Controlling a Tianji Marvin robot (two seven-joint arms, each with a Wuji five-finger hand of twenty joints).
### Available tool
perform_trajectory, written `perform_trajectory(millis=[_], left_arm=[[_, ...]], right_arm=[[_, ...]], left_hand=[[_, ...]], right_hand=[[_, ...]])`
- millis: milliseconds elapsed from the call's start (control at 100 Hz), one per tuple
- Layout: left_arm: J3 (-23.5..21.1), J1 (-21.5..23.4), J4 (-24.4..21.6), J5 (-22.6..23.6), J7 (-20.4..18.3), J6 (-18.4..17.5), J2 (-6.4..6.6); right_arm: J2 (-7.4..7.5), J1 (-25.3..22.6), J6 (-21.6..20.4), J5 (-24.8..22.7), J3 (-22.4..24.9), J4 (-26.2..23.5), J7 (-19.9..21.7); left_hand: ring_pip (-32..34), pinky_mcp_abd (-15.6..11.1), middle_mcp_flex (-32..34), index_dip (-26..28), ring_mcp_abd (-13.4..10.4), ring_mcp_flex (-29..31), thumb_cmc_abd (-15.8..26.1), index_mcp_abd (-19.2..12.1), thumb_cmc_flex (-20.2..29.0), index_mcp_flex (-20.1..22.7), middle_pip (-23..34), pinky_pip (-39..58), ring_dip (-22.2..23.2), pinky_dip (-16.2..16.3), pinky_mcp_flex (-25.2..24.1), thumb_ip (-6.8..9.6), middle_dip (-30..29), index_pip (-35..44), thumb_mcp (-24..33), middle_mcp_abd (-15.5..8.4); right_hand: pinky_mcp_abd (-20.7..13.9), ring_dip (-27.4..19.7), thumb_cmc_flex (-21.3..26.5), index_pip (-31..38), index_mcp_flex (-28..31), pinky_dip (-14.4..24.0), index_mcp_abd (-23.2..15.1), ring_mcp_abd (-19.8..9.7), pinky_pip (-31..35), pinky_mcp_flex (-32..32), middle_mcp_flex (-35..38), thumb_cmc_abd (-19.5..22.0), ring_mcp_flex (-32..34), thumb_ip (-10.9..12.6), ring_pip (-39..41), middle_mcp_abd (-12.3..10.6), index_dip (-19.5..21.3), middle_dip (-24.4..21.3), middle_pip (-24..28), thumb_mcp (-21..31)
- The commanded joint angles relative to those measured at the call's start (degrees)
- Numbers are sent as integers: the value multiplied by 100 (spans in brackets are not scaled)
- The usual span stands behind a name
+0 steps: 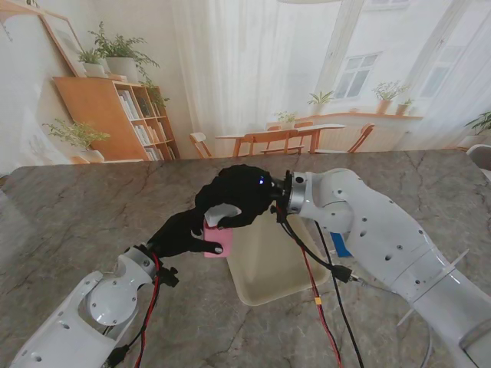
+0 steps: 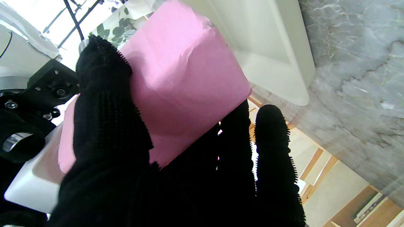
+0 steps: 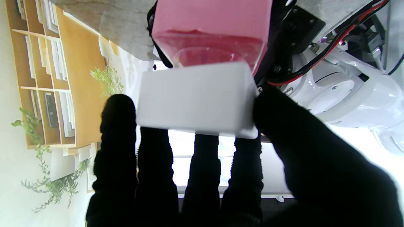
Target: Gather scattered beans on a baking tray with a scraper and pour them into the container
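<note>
Stand view first: you have both black-gloved hands meeting over the marble-patterned table, above the left edge of the shallow cream baking tray. Your left hand is wrapped around the pink square plastic container, held off the table, and your right hand sits just above it with a white scraper poking out between its fingers. No beans can be made out on the tray from here; they are too small or hidden. Left wrist view: your thumb presses one pink wall of the container and the other fingers run along the opposite side, so the grasp is firm, with the tray's rim right beside it. Right wrist view: your right hand's fingers and thumb pinch the flat white block of the scraper, whose edge lies across the open mouth of the container; the inside looks red and shadowed, and you cannot tell whether beans are in it. To do the transfer well, keep the container's mouth tilted up toward the scraper, hold the blade's edge over the opening rather than the rim, and tip slowly so nothing bounces out onto the table.
</note>
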Motion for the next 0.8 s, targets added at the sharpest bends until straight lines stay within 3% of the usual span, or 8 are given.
perform_trajectory(millis=[0, 220, 330, 510, 790], left_arm=[[25, 10, -6, -1, 45, -38, -25], [25, 19, -20, 20, 61, -32, -26], [25, 22, -27, 26, 62, -26, -25], [16, 42, -50, 30, 83, -4, -30], [17, 36, -48, 36, 78, 22, -29]], right_arm=[[17, 49, -122, 124, 0, -43, 251], [47, 114, -267, 383, 10, -51, 627], [76, 106, -253, 387, 26, -114, 729], [105, 35, -102, 285, 52, -149, 709], [123, -72, 279, 329, 203, -227, 743]], left_hand=[[204, 3, 756, 581, -204, 186, 698, -1022, 1400, 614, 906, 96, 111, 149, 41, 89, 522, 1800, 1038, -983], [203, -8, 755, 579, -208, 184, 704, -1025, 1399, 607, 907, 100, 113, 149, 44, 90, 521, 1801, 1039, -992], [204, -6, 754, 578, -199, 186, 703, -1021, 1397, 609, 908, 101, 114, 149, 41, 90, 522, 1804, 1038, -988], [207, -8, 757, 578, -208, 186, 707, -1021, 1396, 610, 912, 105, 117, 150, 44, 91, 525, 1807, 1040, -986], [212, -4, 752, 578, -196, 184, 705, -1019, 1396, 603, 912, 109, 121, 149, 40, 90, 523, 1807, 1038, -982]], right_hand=[[224, -158, -49, -340, -94, 58, 113, -1011, -164, -318, -25, 506, -161, 433, -86, 99, 83, -168, 17, 538], [595, -402, -722, -1390, -488, -102, 444, -524, -596, -1357, -616, 689, -953, 445, -766, 484, 112, -466, -824, 223], [637, -426, -878, -1680, -772, -120, 680, -399, -610, -1535, -854, 817, -1164, 444, -849, 691, 128, -522, -1009, -14], [580, -366, -789, -1925, -951, -89, 910, -378, -536, -1525, -1025, 1062, -1183, 492, -772, 810, 255, -488, -1147, -377], [518, -298, -491, -2028, -912, -33, 1028, -409, -453, -1434, -886, 1479, -1098, 543, -658, 802, 366, -405, -1137, -964]])
